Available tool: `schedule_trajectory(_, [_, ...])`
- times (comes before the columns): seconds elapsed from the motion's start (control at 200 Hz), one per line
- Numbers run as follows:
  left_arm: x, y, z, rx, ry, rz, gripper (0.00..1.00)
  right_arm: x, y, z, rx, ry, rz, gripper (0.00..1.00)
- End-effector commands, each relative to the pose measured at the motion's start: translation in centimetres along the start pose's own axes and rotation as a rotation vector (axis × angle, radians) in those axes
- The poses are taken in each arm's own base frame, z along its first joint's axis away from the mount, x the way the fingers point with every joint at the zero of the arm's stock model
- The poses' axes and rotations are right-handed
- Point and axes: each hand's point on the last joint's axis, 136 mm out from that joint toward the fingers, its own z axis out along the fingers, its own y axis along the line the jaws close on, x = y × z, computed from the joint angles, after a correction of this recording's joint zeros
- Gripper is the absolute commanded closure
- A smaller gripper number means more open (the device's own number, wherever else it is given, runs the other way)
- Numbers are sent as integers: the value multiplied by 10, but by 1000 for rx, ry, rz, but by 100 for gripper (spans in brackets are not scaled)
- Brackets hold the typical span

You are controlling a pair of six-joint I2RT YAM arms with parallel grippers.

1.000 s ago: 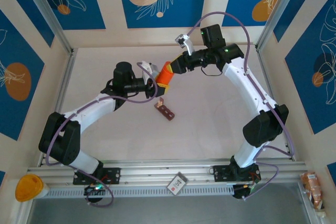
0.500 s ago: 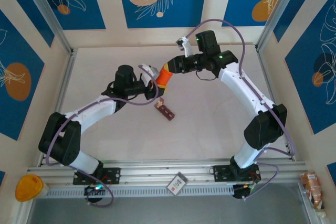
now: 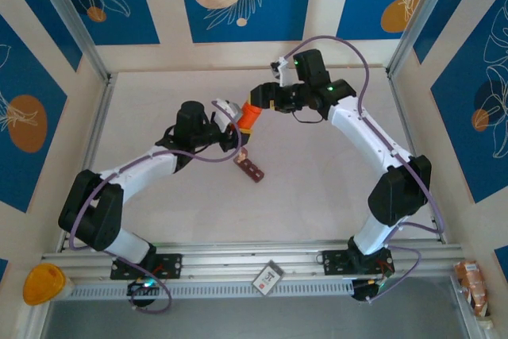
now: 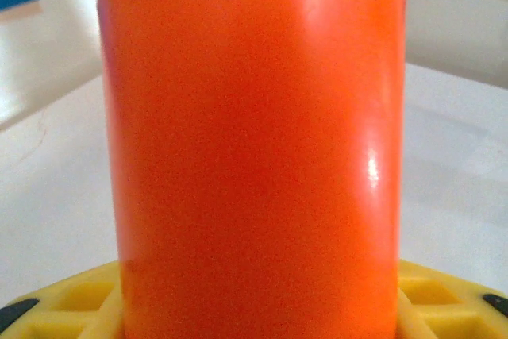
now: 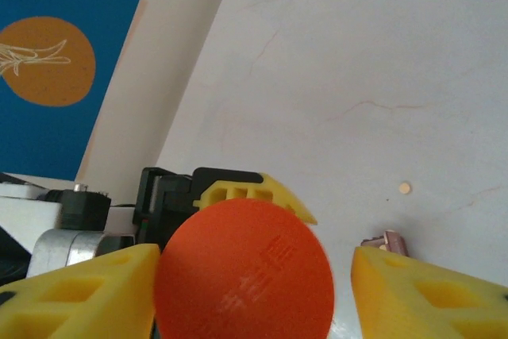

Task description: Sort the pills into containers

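Top camera looks down on the orange bottle [image 3: 251,116] from far above — left wrist faces its side closely, right wrist its round end.

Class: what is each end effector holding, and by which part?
The left end effector grips the orange bottle around its body. The right end effector flanks the bottle's cap with a gap, holding nothing.
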Motion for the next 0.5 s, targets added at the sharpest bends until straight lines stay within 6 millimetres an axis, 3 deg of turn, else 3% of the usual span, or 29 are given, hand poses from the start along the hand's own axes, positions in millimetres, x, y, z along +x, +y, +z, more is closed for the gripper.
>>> schedule_trajectory(0.0, [-47,-6,-1,42,-124,94,100,-13,10,-32,-37,-15,-8,23])
schedule_trajectory(0.125, [-48,-12,0,80,-124,90,100,-25,20,-64,-64,-73,-78,17])
schedule_trajectory(0.225, [-52,-20,-2,138,-134,80,100,-28,25,-78,-99,-90,-167,17])
schedule_trajectory(0.39, [-58,-37,-5,275,-134,28,100,-20,36,-82,-123,-74,-418,17])
schedule_trajectory(0.495, [-59,-43,-5,326,-123,-1,100,-15,40,-79,-146,-44,-489,17])
